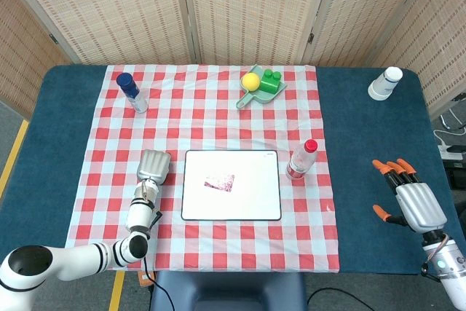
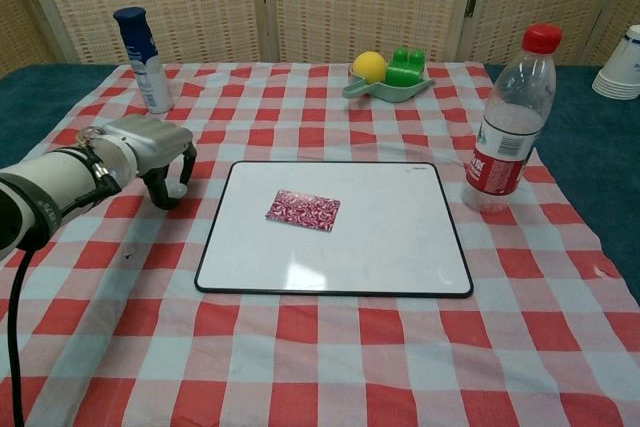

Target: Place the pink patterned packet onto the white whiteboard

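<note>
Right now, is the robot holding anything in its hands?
No. The pink patterned packet lies alone on the whiteboard; left hand and right hand hold nothing.

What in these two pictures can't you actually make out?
- Right hand: the chest view misses it entirely, so only the head view shows it.
- Left hand: the head view shows only its back; fingertip contact with the cloth is unclear.
- Pink patterned packet: its print is too small to read.
- White cups: cut off by the chest view's right edge.
</note>
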Robot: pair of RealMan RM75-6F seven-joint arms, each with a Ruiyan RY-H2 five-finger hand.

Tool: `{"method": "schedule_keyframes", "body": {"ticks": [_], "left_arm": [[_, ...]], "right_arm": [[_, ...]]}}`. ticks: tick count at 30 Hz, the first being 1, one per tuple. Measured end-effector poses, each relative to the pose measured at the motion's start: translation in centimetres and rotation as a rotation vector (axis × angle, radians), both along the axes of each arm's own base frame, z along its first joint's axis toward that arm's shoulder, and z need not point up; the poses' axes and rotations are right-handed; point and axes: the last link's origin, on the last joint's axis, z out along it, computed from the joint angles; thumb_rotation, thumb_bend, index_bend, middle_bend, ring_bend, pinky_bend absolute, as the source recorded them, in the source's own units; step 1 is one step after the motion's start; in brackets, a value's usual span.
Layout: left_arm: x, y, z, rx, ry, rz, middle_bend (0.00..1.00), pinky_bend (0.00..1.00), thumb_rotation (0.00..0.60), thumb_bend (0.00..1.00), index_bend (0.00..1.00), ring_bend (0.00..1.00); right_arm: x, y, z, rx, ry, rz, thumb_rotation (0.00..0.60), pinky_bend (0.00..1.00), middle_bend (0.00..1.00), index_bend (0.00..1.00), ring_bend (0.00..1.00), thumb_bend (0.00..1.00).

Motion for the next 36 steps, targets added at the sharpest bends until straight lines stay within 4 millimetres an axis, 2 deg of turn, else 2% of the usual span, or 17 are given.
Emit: {"method": "schedule_keyframes", "body": {"ticks": [8, 15, 21, 27, 31, 36], "left_arm": [[0.0, 0.0, 0.1, 0.001, 0.004, -0.003, 1.0, 1.0, 0.6, 0.29, 0.5, 1.0], [1.5, -0.3, 0.3, -0.001, -0.007, -0.04, 1.0, 1.0, 0.6, 0.3, 0.5, 1.0], [4.0, -0.9, 0.1, -0.011, -0.02, -0.087, 1.0, 1.0, 0.6, 0.3, 0.5, 1.0], [7.6, -1.4, -0.7, -0.033, -0.022, -0.143, 1.0, 1.0, 0.6, 0.3, 0.5, 1.0], [10.3, -2.4, -1.9, -0.06, -0.057, -0.161, 1.0, 1.0, 0.6, 0.3, 0.5, 1.0], [12.1, -3.6, -3.6, -0.097, -0.077, -0.171, 1.0, 1.0, 0.6, 0.3, 0.5, 1.0]], "right_arm": [[0.0, 0.0, 0.0, 0.0, 0.0, -0.001, 0.6, 0.07, 0.14, 0.04, 0.03, 0.21], [0.0, -0.1, 0.0, 0.0, -0.001, -0.002, 0.6, 0.07, 0.14, 0.04, 0.03, 0.21], [0.0, 0.0, 0.0, 0.004, -0.004, -0.002, 0.6, 0.07, 0.14, 0.04, 0.03, 0.21], [0.0, 0.1, 0.1, 0.006, -0.008, 0.001, 0.6, 0.07, 0.14, 0.04, 0.03, 0.21], [0.0, 0.0, 0.3, 0.002, -0.015, 0.001, 0.6, 0.07, 0.14, 0.04, 0.03, 0.21], [-0.1, 0.1, 0.5, 0.0, -0.024, 0.001, 0.6, 0.07, 0.14, 0.04, 0.03, 0.21]]}}
